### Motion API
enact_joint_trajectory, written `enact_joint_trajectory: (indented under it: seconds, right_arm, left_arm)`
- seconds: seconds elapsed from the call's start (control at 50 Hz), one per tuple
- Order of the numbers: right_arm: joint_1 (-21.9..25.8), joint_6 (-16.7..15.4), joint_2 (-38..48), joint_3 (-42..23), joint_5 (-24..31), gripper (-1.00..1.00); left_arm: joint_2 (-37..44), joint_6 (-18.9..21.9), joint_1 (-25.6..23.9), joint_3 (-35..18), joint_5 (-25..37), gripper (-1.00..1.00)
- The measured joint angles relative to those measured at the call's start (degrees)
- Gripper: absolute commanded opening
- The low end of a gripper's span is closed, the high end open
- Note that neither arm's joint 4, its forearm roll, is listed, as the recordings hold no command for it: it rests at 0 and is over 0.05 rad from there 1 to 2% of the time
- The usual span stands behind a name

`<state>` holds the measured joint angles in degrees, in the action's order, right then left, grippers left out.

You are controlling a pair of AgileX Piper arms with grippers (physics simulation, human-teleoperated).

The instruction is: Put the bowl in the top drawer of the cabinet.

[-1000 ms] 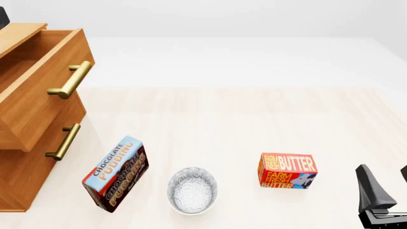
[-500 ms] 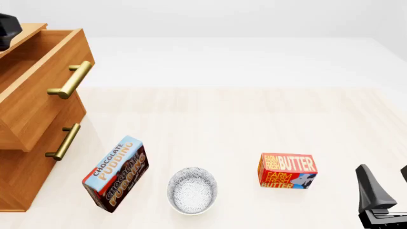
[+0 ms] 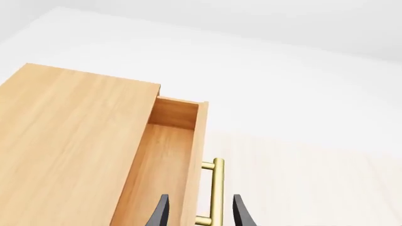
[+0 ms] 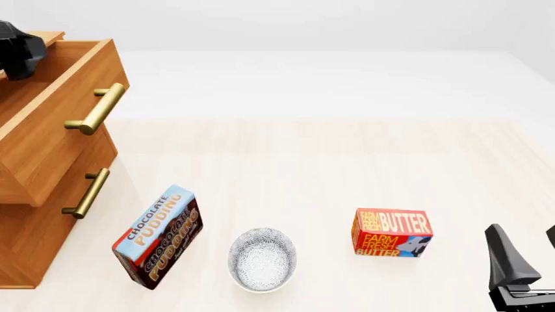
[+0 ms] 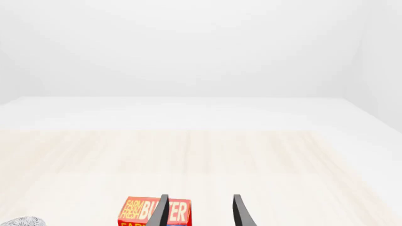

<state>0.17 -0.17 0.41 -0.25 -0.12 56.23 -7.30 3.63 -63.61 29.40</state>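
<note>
Both pairs of jaws stand spread and hold nothing; the left gripper (image 3: pixel 197 214) hangs over the pulled-out top drawer (image 4: pixel 61 97) at the far left, with one finger over the drawer's inside and the other past its front, so that the brass handle (image 3: pixel 215 193) lies between them without being touched; the right gripper (image 5: pixel 197 214) waits low at the near right edge of the desk (image 4: pixel 347 162), pointing out over the butter box (image 4: pixel 391 233).

The bowl (image 4: pixel 262 259) sits upright on the desk near the front edge, between the pudding box (image 4: pixel 158 236) on its left and the butter box on its right, apart from both; being round, it has no long axis to line up with. The drawer is open already, its wooden floor bare in the left wrist view; the cabinet (image 4: pixel 39 214) fills the left side, with the lower drawer (image 4: pixel 52 195) shut.

My judgement is that the pick-up comes next; the bowl lies to the left of the right gripper, beyond the butter box, and well down and right of the left gripper, which would have to come off the cabinet to reach it.
</note>
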Motion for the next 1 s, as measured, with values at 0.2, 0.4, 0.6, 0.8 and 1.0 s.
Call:
enact_joint_trajectory:
  seconds: [0.2, 0.4, 0.6, 0.8, 1.0]
  right_arm:
    - [0.0, 0.0, 0.0, 0.0, 0.0, 1.0]
    - [0.0, 0.0, 0.0, 0.0, 0.0, 1.0]
    - [0.0, 0.0, 0.0, 0.0, 0.0, 1.0]
    - [0.0, 0.0, 0.0, 0.0, 0.0, 1.0]
    - [0.0, 0.0, 0.0, 0.0, 0.0, 1.0]
  left_arm:
    - [1.1, 0.5, 0.2, 0.3, -0.2, 1.0]
    - [2.2, 1.0, 0.4, 0.7, -0.6, 1.0]
    - [3.5, 0.9, 0.0, 1.7, -1.6, 1.0]
    - [5.0, 0.9, -0.2, 2.7, -2.6, 1.0]
    - [6.5, 0.9, 0.1, 3.7, -3.8, 1.0]
